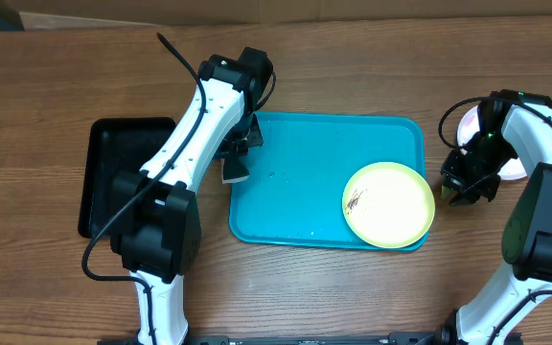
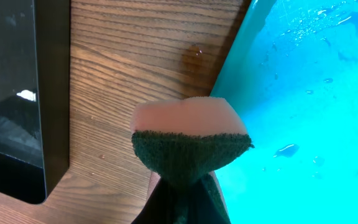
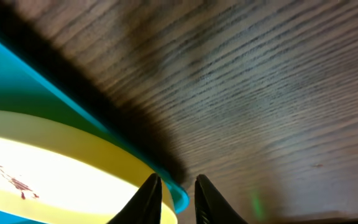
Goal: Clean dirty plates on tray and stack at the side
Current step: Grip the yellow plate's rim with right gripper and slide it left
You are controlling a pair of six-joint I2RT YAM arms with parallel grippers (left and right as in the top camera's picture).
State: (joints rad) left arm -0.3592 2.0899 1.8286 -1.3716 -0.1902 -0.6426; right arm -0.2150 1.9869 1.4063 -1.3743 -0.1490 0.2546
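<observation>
The turquoise tray (image 1: 295,206) lies mid-table and is wet with drops; it also shows in the left wrist view (image 2: 303,93). A yellow-green plate (image 1: 388,203) with a small dark-red smear sits in the tray's right end and shows in the right wrist view (image 3: 55,168). A white plate (image 1: 514,169) lies on the table right of the tray, mostly hidden by my right arm. The pale blue plate is out of view. My left gripper (image 1: 237,165) (image 2: 188,186) is shut on a pink and dark-green sponge (image 2: 188,134) over the tray's left rim. My right gripper (image 1: 468,184) (image 3: 176,186) is empty, narrowly open, low beside the tray's right edge.
A smaller black tray (image 1: 123,177) sits left of the turquoise one, also in the left wrist view (image 2: 17,93). A water drop (image 2: 194,53) lies on the wood between them. Cardboard boxes (image 1: 142,14) line the far table edge.
</observation>
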